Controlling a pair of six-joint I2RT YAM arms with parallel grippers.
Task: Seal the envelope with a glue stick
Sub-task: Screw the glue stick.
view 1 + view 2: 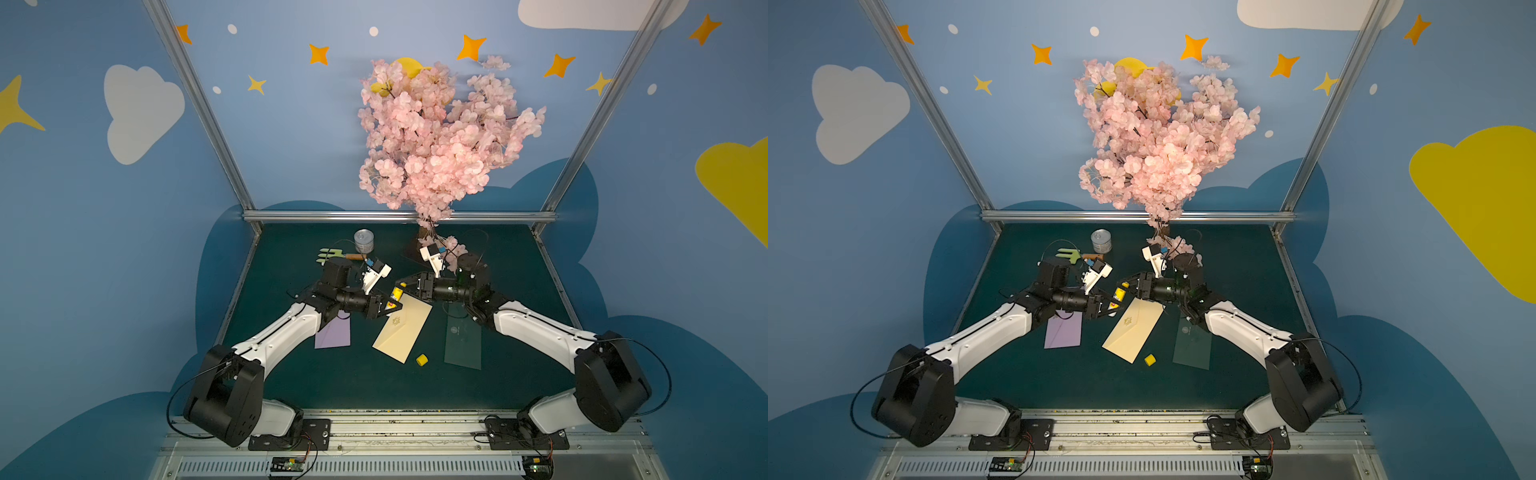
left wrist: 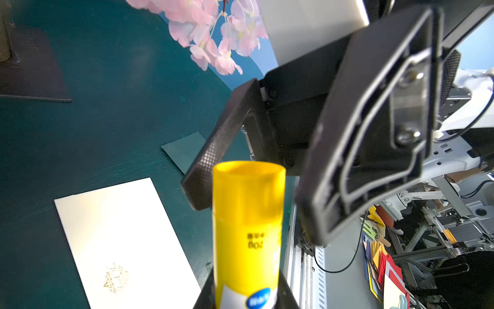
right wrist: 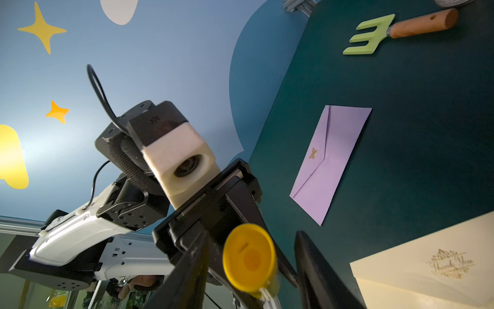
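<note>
The envelope lies mid-worktop, glue stick up by its far corner, cap just beside its near corner, second envelope left, third envelope right, and tin, fork and tree back near the far edge.

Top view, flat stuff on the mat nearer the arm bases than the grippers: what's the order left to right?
lilac envelope → cream envelope → small yellow piece → dark green envelope
</note>
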